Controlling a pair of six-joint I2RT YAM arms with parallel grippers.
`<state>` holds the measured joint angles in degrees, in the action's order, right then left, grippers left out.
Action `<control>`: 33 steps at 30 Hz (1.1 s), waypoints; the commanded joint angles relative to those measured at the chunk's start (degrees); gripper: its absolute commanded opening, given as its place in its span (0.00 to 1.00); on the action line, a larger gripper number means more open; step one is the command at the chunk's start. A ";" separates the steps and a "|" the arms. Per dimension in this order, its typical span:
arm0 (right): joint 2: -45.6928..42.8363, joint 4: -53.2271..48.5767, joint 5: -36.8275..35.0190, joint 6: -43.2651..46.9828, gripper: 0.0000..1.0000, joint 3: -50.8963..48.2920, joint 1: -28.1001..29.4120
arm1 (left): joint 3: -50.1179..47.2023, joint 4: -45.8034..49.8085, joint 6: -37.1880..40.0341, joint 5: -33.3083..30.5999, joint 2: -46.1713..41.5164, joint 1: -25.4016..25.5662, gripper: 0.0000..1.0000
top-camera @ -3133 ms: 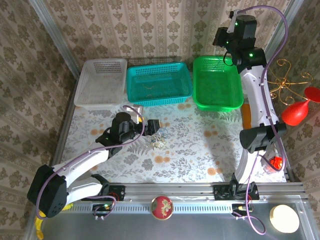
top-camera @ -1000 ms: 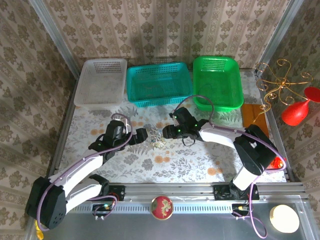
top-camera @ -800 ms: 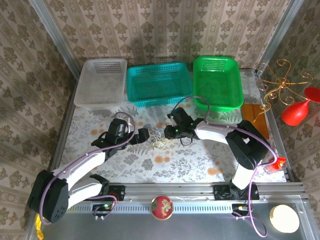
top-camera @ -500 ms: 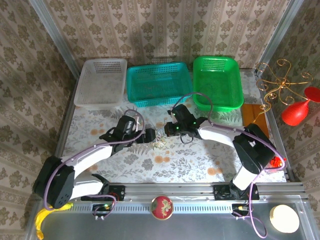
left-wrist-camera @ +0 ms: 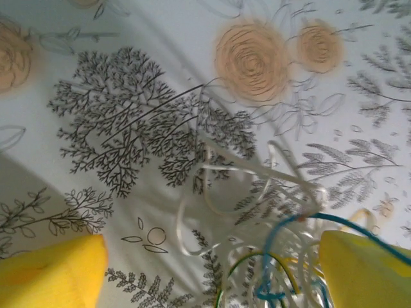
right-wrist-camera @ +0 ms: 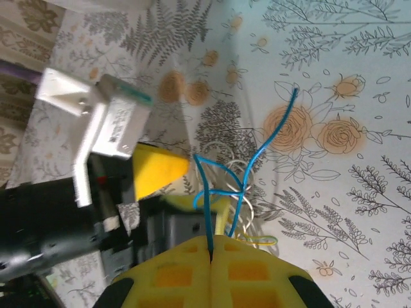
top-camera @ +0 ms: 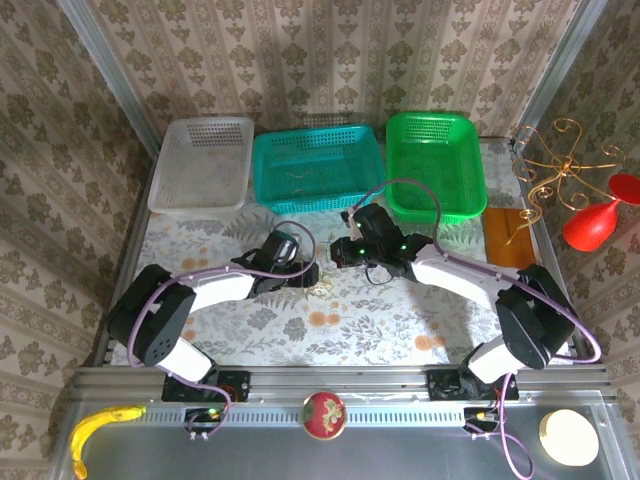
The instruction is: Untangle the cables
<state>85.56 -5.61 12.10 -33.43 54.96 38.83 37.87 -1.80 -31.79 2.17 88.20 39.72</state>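
Surface: a table (top-camera: 400, 320) under a floral cloth is carrying everything, with patterned wallpaper standing around it.

Baskets: a white basket (top-camera: 203, 160), a teal basket (top-camera: 318, 165) and a green basket (top-camera: 435, 160) are sitting in a row along the far edge.

Cables: the cables (top-camera: 322, 287) are lying as a small knotted clump on the cloth near the middle of the table, between the two grippers. In the left wrist view, whitish loops (left-wrist-camera: 257, 186) are sprawling over a printed fern. A greenish-blue cord (left-wrist-camera: 289, 237) and a yellowish strand (left-wrist-camera: 253, 266) are arcing at the lower edge.

Left gripper: the left gripper (top-camera: 308, 273) is hovering just left of the clump. Its yellow fingertips (left-wrist-camera: 51, 273) are standing spread wide, one on each side of the cords, gripping nothing.

Right gripper: the right gripper (top-camera: 342, 253) is hanging just beyond the clump on its far right side. In its wrist view the yellow fingers (right-wrist-camera: 173, 273) are pressing together and pinching the greenish-blue cord (right-wrist-camera: 207, 199). The cord is rising from the seam between them and forking over the whitish loops.

Near rail: a banana (top-camera: 105, 420) and a red ball (top-camera: 324, 413) are lying on the metal strip in front of the arm bases.
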 commanded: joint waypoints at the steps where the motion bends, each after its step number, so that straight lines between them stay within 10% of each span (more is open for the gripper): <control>1: -3.75 -3.67 1.41 0.45 0.00 3.44 -0.24 | -0.03 -3.36 0.41 1.05 3.54 1.05 0.61; 9: -12.55 -9.57 2.05 1.83 0.00 10.13 -2.27 | -2.25 -7.64 -1.19 2.56 6.34 1.77 0.18; 19: -19.14 -9.86 1.21 0.28 0.00 10.22 -6.66 | -2.71 -9.09 -1.87 3.19 6.32 2.44 0.12; 27: -20.65 -8.69 2.91 -1.24 0.00 8.61 -9.44 | -2.27 -8.38 -1.70 4.05 4.26 2.69 0.16; 33: -20.57 -9.15 4.54 -0.88 0.00 8.89 -10.17 | -2.10 -7.50 -1.78 6.74 -0.24 2.73 0.56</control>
<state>66.19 -14.00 14.46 -33.93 64.01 29.06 36.34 -11.44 -33.41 4.40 90.74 41.95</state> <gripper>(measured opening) 0.067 0.521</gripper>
